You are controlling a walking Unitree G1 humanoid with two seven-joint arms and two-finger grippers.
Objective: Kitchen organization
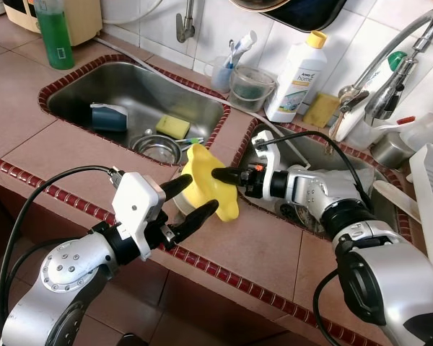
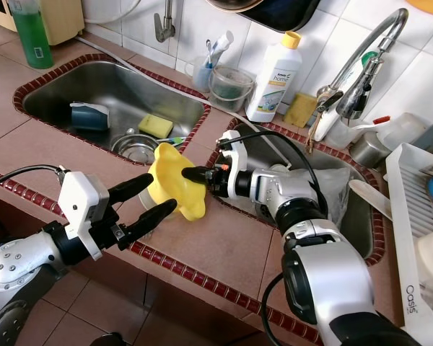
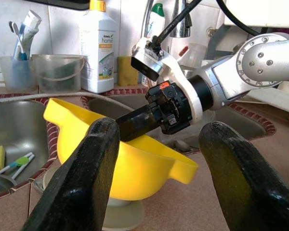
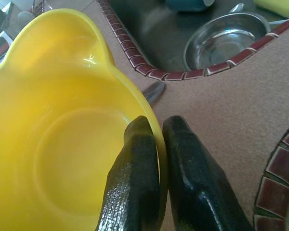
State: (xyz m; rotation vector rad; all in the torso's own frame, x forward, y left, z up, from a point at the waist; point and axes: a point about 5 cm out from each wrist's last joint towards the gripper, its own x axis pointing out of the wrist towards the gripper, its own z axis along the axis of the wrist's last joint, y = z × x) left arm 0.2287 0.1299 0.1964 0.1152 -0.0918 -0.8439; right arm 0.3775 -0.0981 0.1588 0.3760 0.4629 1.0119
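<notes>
Yellow plastic bowl (image 1: 202, 184) tilted over tiled counter (image 1: 263, 249) between two sinks; right gripper (image 1: 220, 174) pinches its rim. Left gripper (image 1: 190, 201) fingers spread just beside bowl, likely for handover.

A home kitchen, plainly lived in: a brownish tiled counter (image 1: 72, 155) edged with small dark-red tiles holds two sunken stainless-steel sink basins (image 1: 141, 90), and the wall behind is white ceramic tile (image 1: 224, 25). In the left basin lie a yellow sponge (image 1: 172, 126), a small steel bowl (image 1: 157, 149) and a dark blue cup (image 1: 108, 117) on its side, while a curved chrome tap (image 1: 390, 54) arches over the right one. Along the wall stand a white detergent bottle with a yellow cap (image 1: 296, 76), a green bottle of liquid (image 1: 55, 32), a cup of toothbrushes (image 1: 225, 68) and a white plastic dish rack (image 2: 411, 209)
</notes>
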